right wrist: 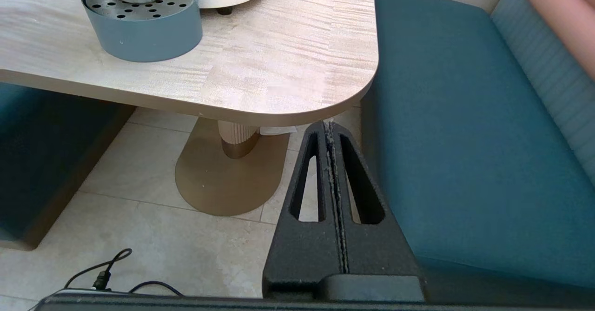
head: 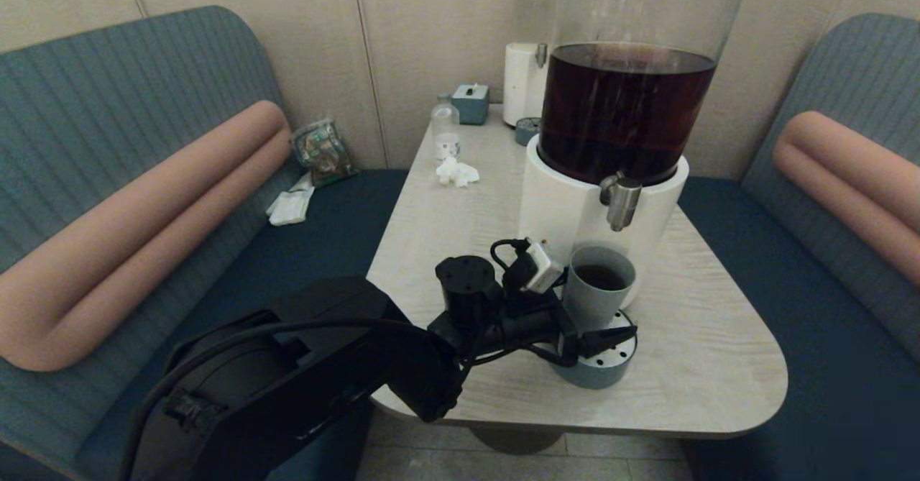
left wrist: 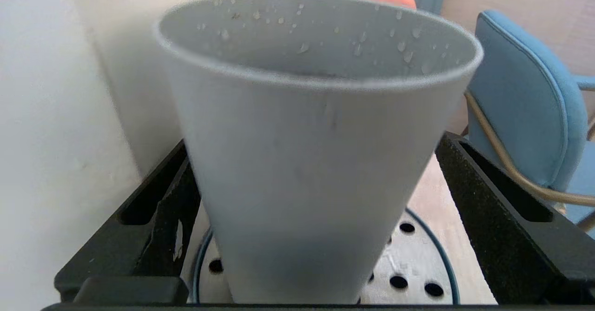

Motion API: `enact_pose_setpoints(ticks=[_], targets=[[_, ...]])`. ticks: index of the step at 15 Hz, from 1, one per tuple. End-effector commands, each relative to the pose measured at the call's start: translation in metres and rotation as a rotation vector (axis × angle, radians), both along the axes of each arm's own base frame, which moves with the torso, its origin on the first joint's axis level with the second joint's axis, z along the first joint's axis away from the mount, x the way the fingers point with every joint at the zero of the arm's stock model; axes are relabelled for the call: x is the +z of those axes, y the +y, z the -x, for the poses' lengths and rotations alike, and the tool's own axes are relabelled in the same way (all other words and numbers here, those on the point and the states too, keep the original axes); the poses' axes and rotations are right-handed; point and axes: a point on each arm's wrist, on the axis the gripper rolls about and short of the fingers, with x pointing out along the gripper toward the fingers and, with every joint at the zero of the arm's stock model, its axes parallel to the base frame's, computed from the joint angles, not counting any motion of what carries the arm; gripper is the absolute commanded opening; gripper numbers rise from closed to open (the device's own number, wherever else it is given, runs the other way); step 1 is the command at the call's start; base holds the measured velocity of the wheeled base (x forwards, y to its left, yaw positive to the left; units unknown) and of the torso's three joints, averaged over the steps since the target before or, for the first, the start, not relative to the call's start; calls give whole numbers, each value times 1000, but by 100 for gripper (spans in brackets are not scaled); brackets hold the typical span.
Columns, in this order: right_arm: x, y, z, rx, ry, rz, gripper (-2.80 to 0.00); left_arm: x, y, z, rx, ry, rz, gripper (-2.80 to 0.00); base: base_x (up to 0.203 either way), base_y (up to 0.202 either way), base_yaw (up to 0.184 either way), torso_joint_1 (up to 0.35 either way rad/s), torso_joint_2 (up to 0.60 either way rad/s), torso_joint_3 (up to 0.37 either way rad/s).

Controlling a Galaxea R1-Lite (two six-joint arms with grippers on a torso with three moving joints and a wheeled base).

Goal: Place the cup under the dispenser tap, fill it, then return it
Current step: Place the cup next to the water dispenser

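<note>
The grey-blue cup [head: 598,283] stands upright on the round drip tray [head: 602,372], directly below the steel dispenser tap [head: 619,200] of the big white-based dispenser [head: 560,211]. Dark liquid shows in the cup's bottom, and droplets dot its inner wall [left wrist: 325,41]. My left gripper [head: 602,321] reaches in from the left, low over the tray. Its black fingers [left wrist: 465,176] stand on both sides of the cup [left wrist: 316,162], but it is open, not shut on it. My right gripper [right wrist: 329,127] hangs shut and empty off the table's front right corner.
At the table's far end stand a smaller pale dispenser [head: 523,82], a clear bottle [head: 445,125], a teal tissue box [head: 471,102] and a crumpled tissue [head: 457,172]. Blue benches flank the table [head: 704,366]. The tray sits near the front edge.
</note>
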Motion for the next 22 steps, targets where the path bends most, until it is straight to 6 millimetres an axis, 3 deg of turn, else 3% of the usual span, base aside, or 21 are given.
enact_pose_setpoints(ticks=[1, 20, 21, 22], targets=[[0, 0, 0, 1, -2, 1, -280, -2, -2, -3, 11, -9, 11, 0, 0, 0, 0, 0, 0, 0], [0, 0, 0, 1, -2, 1, -280, -1, -7, 1, 46, -4, 74, 0, 0, 0, 0, 0, 0, 0], [0, 0, 0, 1, -2, 1, -280, 0, -8, 0, 55, -9, 81, -280, 0, 0, 0, 0, 0, 0], [0, 0, 0, 1, -2, 1, -280, 0, -8, 1, 60, -8, 82, -280, 0, 0, 0, 0, 0, 0]])
